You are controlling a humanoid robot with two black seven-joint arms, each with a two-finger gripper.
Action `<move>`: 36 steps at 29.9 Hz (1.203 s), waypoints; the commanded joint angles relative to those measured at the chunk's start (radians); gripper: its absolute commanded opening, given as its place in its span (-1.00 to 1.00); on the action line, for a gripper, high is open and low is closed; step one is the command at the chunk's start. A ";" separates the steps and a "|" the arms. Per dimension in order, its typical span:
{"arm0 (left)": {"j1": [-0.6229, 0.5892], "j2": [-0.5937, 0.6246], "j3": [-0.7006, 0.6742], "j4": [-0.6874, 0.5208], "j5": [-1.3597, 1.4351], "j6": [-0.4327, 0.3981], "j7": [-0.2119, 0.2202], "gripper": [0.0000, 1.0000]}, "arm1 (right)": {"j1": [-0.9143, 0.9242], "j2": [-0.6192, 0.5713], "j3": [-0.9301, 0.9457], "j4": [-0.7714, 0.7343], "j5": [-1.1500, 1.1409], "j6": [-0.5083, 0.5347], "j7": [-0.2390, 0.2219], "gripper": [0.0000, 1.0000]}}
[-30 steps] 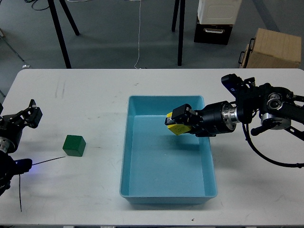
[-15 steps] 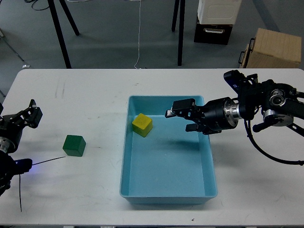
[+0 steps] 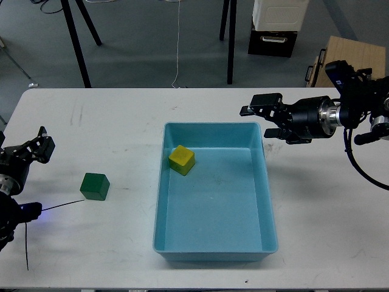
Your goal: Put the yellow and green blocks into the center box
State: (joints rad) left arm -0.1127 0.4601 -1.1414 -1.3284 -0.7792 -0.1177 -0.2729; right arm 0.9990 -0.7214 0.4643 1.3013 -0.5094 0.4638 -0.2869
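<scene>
Yellow block (image 3: 182, 159) in blue tray (image 3: 213, 252), no writing

Yellow block (image 3: 182, 159) lies inside the blue tray (image 3: 267, 201), in its far-left corner area, tilted off square to the walls. Green block (image 3: 95, 186) sits on the white tabletop (image 3: 109, 121), well left of the tray and apart from it. Right gripper (image 3: 265, 123) hangs above the tray's far-right corner with fingers (image 3: 261, 111) spread and empty; left gripper (image 3: 40, 146) at the tabletop's left edge, its fingers spread too.
</scene>
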 commanded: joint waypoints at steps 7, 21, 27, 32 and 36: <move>0.001 -0.001 0.000 0.000 0.000 0.000 0.000 1.00 | -0.006 -0.231 0.102 -0.048 0.688 -0.165 0.002 0.98; 0.001 -0.003 0.000 0.001 0.000 0.000 0.001 1.00 | -0.198 -0.555 0.094 -0.062 1.431 -0.175 0.014 0.99; -0.002 -0.011 0.000 0.005 0.001 0.001 0.001 1.00 | -0.356 -0.558 0.089 -0.077 1.528 -0.093 0.077 0.99; -0.001 -0.011 0.000 0.005 0.001 0.000 0.001 1.00 | -0.488 -0.541 0.086 -0.073 1.528 0.025 0.216 0.99; -0.001 -0.012 0.002 0.006 0.001 0.001 0.001 1.00 | -0.566 -0.532 0.086 -0.054 1.530 0.025 0.239 0.99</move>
State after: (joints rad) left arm -0.1147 0.4495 -1.1412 -1.3237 -0.7777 -0.1178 -0.2714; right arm 0.4904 -1.2581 0.5506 1.2326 1.0187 0.4847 -0.0672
